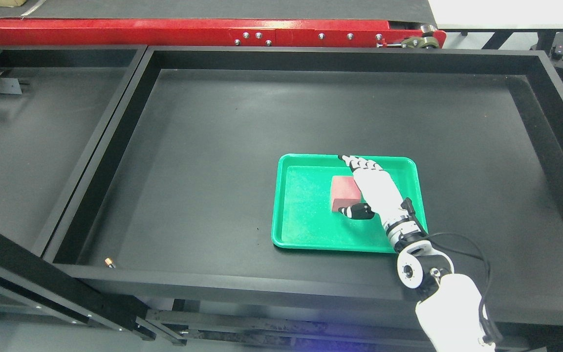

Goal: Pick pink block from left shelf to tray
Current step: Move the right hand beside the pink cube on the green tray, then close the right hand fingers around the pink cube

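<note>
The pink block (343,196) lies in the green tray (306,230), near the tray's middle. My right hand (348,185) reaches in from the lower right and sits against the block's right side. Its fingers (359,164) are stretched out straight past the block's far edge. The thumb (357,211) lies at the block's near corner. The hand looks open around the block and hides the block's right edge. My left arm does not show.
The tray sits in a large black bin with raised walls (242,281). A second black compartment (27,137) lies to the left. A red rail (188,32) runs along the back. A small metal piece (110,263) lies in the bin's near left corner.
</note>
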